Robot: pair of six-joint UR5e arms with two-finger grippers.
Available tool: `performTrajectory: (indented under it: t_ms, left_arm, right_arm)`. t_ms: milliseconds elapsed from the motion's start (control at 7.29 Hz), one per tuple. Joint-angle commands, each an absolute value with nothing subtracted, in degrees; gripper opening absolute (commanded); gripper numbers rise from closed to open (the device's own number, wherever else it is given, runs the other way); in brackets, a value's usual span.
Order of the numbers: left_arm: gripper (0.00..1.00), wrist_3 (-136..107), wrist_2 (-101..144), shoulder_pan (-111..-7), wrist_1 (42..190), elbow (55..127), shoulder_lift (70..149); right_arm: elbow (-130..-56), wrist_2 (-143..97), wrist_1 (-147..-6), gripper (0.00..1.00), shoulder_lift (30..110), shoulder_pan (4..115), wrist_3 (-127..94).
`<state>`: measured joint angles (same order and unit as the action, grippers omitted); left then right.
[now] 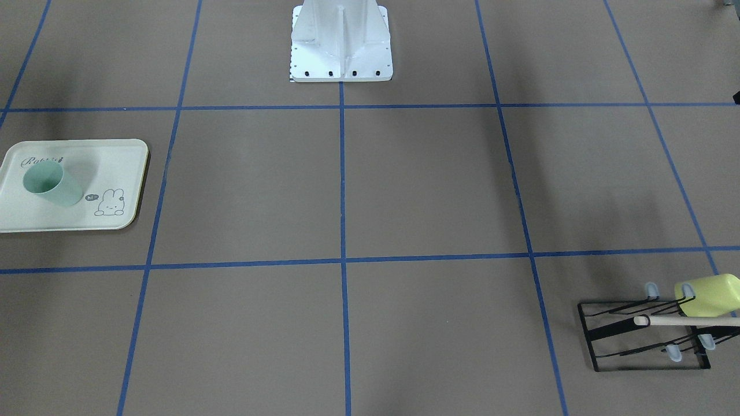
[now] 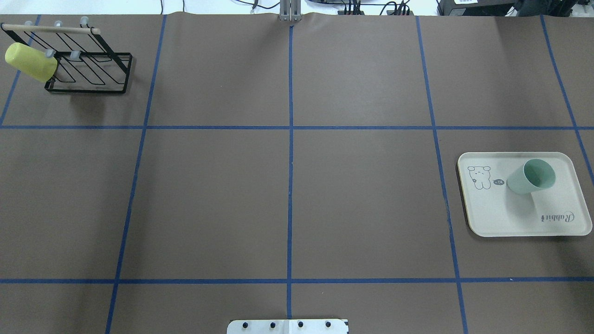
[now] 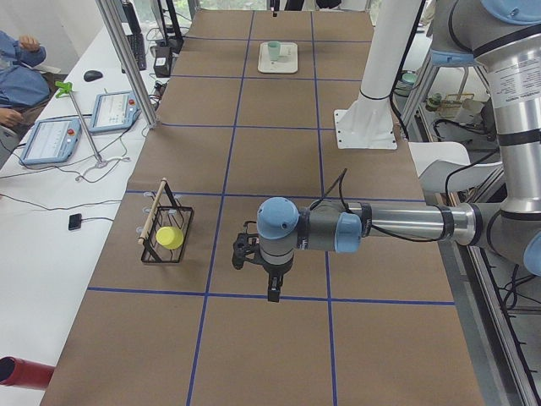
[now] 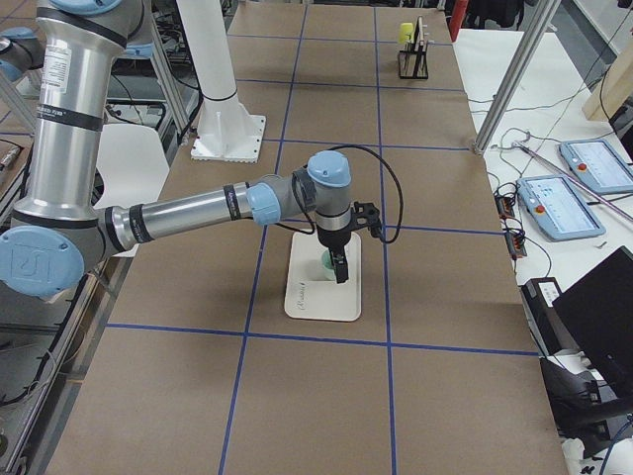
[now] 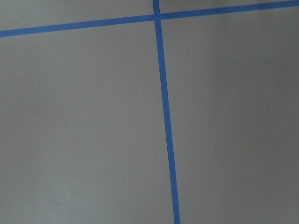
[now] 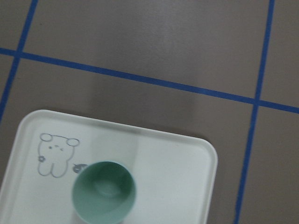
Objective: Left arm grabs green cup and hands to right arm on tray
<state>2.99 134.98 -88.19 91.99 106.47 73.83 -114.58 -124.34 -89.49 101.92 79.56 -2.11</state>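
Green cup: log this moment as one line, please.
green cup: upright on tray | right gripper: above tray, open/shut unclear | left gripper: above table, open/shut unclear | yellow-green cup: on rack

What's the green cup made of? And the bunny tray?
The green cup looks like plastic: one smooth, matte mint colour, thin even rim. The tray looks like plastic or melamine too: smooth cream surface, rounded moulded rim, printed bunny. Neither is certain.

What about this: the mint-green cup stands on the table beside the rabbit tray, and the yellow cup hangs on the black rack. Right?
Not quite: the mint-green cup stands on the rabbit tray, not beside it, as the overhead exterior view shows. The yellow cup does hang on the black rack.
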Motion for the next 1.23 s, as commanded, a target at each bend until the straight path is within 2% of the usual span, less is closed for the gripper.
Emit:
performTrajectory:
  t_ms: [0,823,1097]
  left_arm:
    - [1.00,2.8,134.9,-88.2,92.0,106.2,73.9]
    - [1.00,3.1,134.7,-88.2,91.9,106.4,74.3]
    - [1.00,3.1,134.7,-88.2,91.9,106.3,74.3]
  right_arm:
    - [-111.1,-124.4,-92.6,1.00,105.9,88.4,8.2]
    - [-110.4,-124.2,-92.5,1.00,106.8,89.3,7.7]
    - [-108.3,-124.2,-88.4,1.00,107.0,89.3,7.6]
